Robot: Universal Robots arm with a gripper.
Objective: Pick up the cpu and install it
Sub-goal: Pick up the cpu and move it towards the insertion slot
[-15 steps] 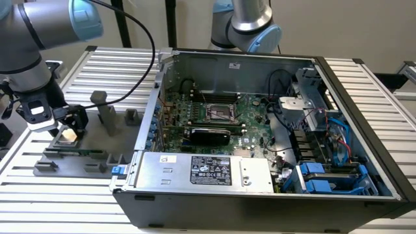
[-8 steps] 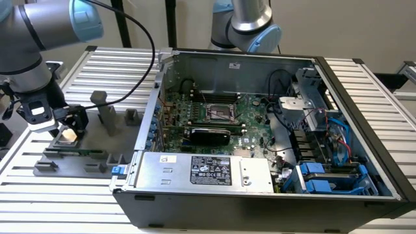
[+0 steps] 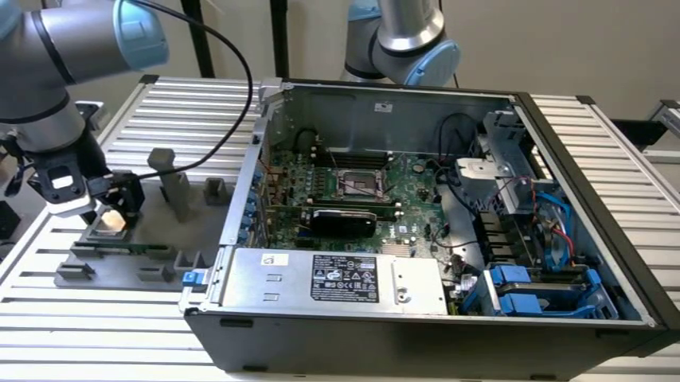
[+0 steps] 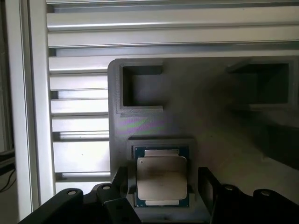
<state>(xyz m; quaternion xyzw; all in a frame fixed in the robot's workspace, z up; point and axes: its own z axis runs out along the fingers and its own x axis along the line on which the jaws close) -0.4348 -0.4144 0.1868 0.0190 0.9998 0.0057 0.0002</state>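
Heads up on where your rig is at: your black two-finger gripper (image 3: 107,208) (image 4: 163,183) hangs right over the cpu (image 3: 110,223) (image 4: 161,179), a small thin square chip with a pale silver metal lid and a green rim. The chip lies flat in a square recess of the grey plastic holder tray (image 3: 159,239) (image 4: 224,140), at the end of the tray toward the exterior view's left.

The jaws are spread wide and have hold of nothing. In the wrist view you can see the fingers (image 4: 208,184) standing one on each side of the chip, with the recess walls between them and its edges, so it's bracketed but not pinched. I can't tell whether the fingertips touch the tray itself.

The tray sits on the ribbed aluminium table (image 3: 95,318) (image 4: 79,107), just beside the open dark grey computer case (image 3: 425,342), which takes up the middle and the exterior view's right. Inside the case, the green motherboard's dark square socket with a metal frame (image 3: 359,185) is well apart from the chip. Nearer the camera, the silver power supply box with a black label (image 3: 276,274) sits along the case's front wall. A second grey arm with a pale blue joint cap (image 3: 409,40) stands behind the case.

So the chip isn't picked up yet.
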